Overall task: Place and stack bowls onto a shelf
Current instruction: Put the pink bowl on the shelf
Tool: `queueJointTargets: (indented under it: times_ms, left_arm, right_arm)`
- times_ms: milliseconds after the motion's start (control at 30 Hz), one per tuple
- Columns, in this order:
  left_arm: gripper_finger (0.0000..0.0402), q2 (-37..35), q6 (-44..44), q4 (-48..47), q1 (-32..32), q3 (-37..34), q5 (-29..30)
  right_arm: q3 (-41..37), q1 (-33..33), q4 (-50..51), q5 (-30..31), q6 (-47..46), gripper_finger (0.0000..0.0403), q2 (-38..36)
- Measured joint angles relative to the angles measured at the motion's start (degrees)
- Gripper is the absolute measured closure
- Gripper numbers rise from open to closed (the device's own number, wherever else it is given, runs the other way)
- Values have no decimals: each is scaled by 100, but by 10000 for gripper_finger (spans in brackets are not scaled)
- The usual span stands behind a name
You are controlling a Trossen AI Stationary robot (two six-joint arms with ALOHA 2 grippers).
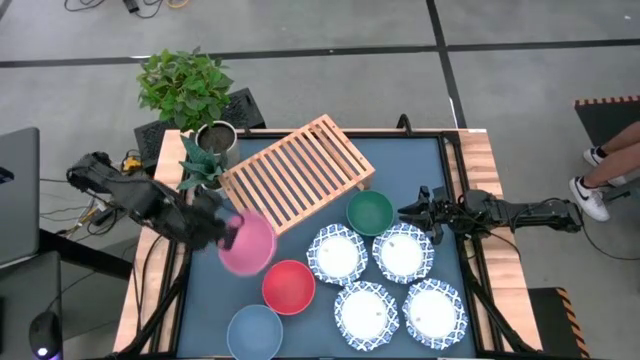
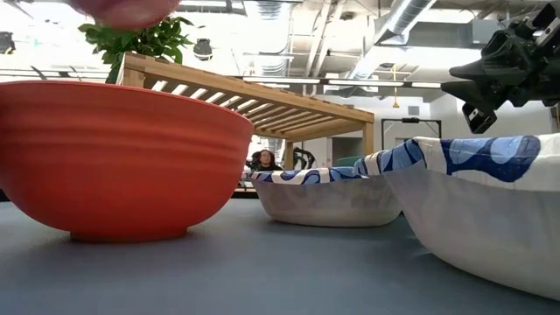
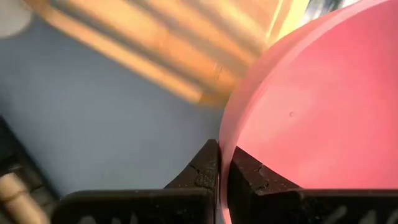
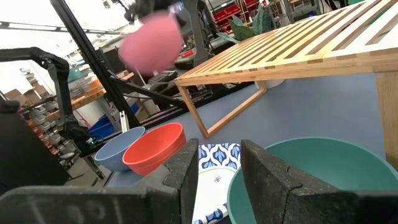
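from above, the left gripper [image 1: 228, 232] holds the plain round pink bowl [image 1: 250, 245] by its rim, lifted just beside the slatted light wooden shelf [image 1: 296, 172]. its wrist view shows fingers [image 3: 202, 174] clamped on that rim. the right gripper [image 4: 217, 168], fingers apart, waits near the dark green round bowl [image 4: 305, 177].

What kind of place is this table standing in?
Probably a robotics lab or workshop: exposed ceiling ducts, storage shelves with red bins, and a laptop beside the table.

Four plain bowls [image 1: 370, 212], four white patterned dishes [image 1: 337, 253], one slatted shelf [image 1: 298, 173], two potted plants [image 1: 185, 84]
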State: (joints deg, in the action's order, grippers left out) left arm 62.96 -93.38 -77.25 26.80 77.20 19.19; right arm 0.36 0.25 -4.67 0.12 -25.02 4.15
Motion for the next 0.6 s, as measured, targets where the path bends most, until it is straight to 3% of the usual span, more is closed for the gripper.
queueJointTargets:
  times_ms: [133,233,600]
  left_arm:
    - [401,-4,-863,-372,-480,714,614]
    - [401,-4,-844,-597,-1054,1063,580]
    - [401,375,19,-356,-2984,1120,-1304]
  right_arm:
    - [0,-1,-2,0,0,259,1]
    - [0,0,-2,0,-2,259,-1]
    - [0,-1,2,7,-2,259,2]
